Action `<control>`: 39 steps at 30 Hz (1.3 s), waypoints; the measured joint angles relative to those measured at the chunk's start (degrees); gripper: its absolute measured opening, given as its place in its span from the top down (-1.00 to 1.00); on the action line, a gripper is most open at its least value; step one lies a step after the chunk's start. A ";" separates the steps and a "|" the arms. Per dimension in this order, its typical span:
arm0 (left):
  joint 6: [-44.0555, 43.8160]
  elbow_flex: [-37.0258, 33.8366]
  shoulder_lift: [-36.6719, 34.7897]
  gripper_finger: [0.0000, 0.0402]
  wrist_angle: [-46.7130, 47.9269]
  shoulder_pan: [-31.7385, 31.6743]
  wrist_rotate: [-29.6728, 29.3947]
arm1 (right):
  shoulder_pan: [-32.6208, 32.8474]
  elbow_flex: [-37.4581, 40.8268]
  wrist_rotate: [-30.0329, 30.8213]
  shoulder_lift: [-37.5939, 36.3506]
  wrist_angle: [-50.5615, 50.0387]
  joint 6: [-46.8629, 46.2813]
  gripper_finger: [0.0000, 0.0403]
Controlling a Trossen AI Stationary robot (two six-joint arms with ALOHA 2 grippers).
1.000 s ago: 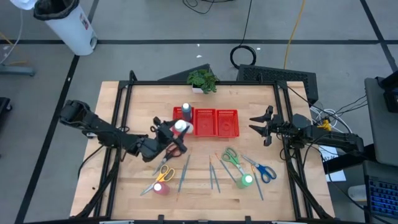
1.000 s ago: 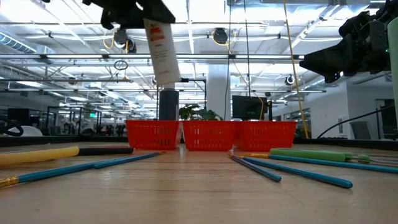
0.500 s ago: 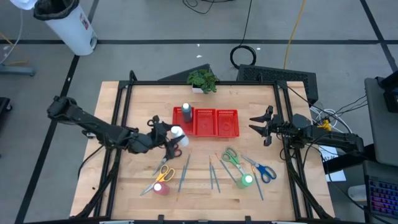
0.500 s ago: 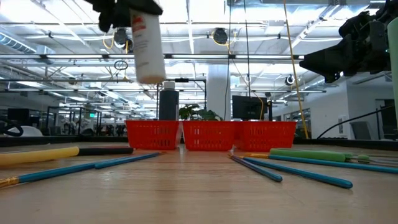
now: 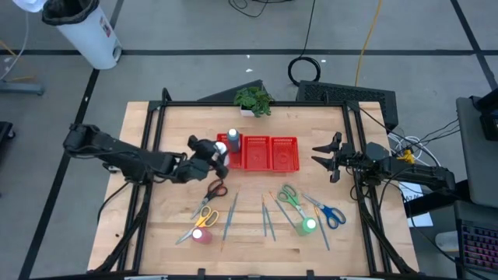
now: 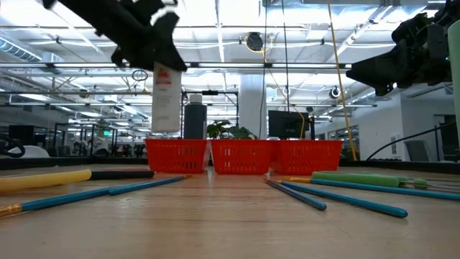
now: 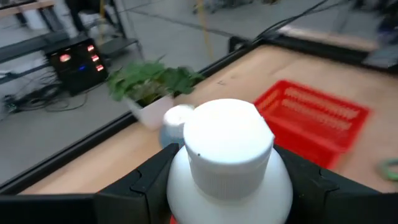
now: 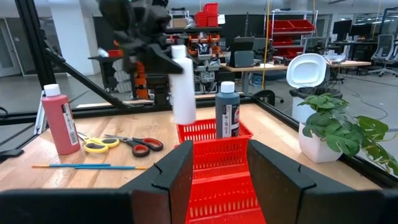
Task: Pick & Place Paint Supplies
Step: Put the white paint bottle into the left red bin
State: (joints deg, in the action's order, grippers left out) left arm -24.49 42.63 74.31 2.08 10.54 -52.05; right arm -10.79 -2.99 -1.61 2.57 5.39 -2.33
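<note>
Carrying white bottle (image 5: 222,149) gripped in left pincer (image 5: 212,150) above tray (image 5: 257,152) | next: lower beside dark bottle (image 5: 233,139) | right pincer (image 5: 320,156) open, idle.

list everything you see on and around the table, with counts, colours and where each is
white paint bottle: 1, white cap, held above the tray's left end
dark paint bottle: 1, white cap, standing in the left compartment
pink paint bottle: 1, front left of the table
green paint bottle: 1, front right
scissors: 4; red and yellow left of centre, green and blue on the right
brushes: several, thin blue, front centre
red mesh tray: 1, three compartments, mid table
potted plant: 1, green, back edge
bin: 1, white, floor at far left
left gripper: fingers shut on the white bottle
right gripper: fingers apart, empty, right edge of the table
</note>
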 joint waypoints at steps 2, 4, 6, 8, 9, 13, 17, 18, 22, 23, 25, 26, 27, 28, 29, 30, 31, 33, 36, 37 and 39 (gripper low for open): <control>-0.11 -0.02 1.36 -0.08 -0.18 -1.75 -0.46 | -0.01 -0.01 0.02 -0.02 0.00 0.00 0.30; -0.17 -0.02 1.99 -0.08 -0.13 -3.41 -0.58 | 0.00 -0.01 0.01 -0.01 0.00 -0.01 0.30; -0.27 -0.02 2.63 -0.08 -0.58 -4.84 -0.76 | -0.02 -0.02 0.00 -0.02 0.00 0.00 0.30; -0.58 -0.02 2.89 -0.08 -0.61 -5.98 -0.60 | -0.01 -0.02 0.02 -0.02 0.00 0.00 0.30; -0.72 -0.02 3.25 -0.08 -0.95 -6.44 -0.76 | -0.01 -0.01 0.01 -0.02 0.00 0.00 0.30; -1.32 -0.04 3.90 -0.08 -1.33 -7.88 -0.68 | -0.01 0.00 0.02 -0.02 -0.01 -0.01 0.30; -1.32 -0.11 4.88 -0.08 -2.59 -8.86 -0.81 | -0.02 -0.02 0.00 -0.02 0.05 0.00 0.30; -1.27 -0.09 5.45 -0.08 -3.95 -9.07 -1.14 | -0.02 -0.02 0.02 -0.02 0.00 0.00 0.30; -1.26 -0.09 7.01 -0.08 -5.52 -9.82 -1.43 | -0.01 -0.02 0.02 -0.02 0.00 0.00 0.30; -1.31 -0.01 7.69 -0.08 -6.41 -9.96 -1.53 | -0.01 0.00 0.02 -0.02 0.11 -0.02 0.30; -1.36 -0.07 8.85 -0.08 -6.32 -10.15 -1.40 | -0.01 0.00 0.04 0.00 0.37 -0.02 0.30; -1.29 -0.09 9.78 -0.08 -7.26 -10.16 -2.37 | -0.01 0.00 0.02 0.04 0.10 0.00 0.30; -1.31 -0.07 10.52 -0.08 -8.11 -10.16 -2.73 | 0.00 -0.02 0.00 0.04 -0.03 0.00 0.30; -1.57 -0.04 11.28 -0.08 -8.49 -10.16 -3.19 | 0.00 0.00 0.00 0.09 0.18 0.00 0.30; -1.45 -0.04 11.96 -0.08 -8.93 -10.13 -4.09 | -0.01 0.00 0.04 0.28 0.44 0.00 0.30; -1.51 -0.04 12.65 -0.08 -9.64 -10.13 -4.68 | -0.02 -0.01 0.02 0.35 0.09 -0.01 0.30; -1.51 0.01 13.30 -0.08 -10.24 -10.13 -5.14 | 0.01 -0.01 0.01 0.39 -0.05 0.00 0.30; -1.60 0.07 14.26 -0.08 -10.94 -10.16 -5.64 | -0.02 -0.02 0.04 0.69 0.38 -0.02 0.30; -2.24 0.07 15.17 -0.08 -11.89 -10.13 -6.06 | -0.02 0.00 0.02 0.89 0.09 -0.01 0.30; -2.77 0.08 15.26 -0.08 -11.86 -10.15 -5.99 | 0.01 -0.02 0.02 0.95 0.18 -0.01 0.30; -3.10 0.09 15.26 -0.08 -11.79 -10.16 -5.61 | 0.01 0.00 0.02 1.01 -0.06 -0.01 0.30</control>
State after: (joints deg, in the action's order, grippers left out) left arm -27.59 42.72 89.57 -9.72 0.38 -57.66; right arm -10.79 -2.98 -1.58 3.57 5.33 -2.34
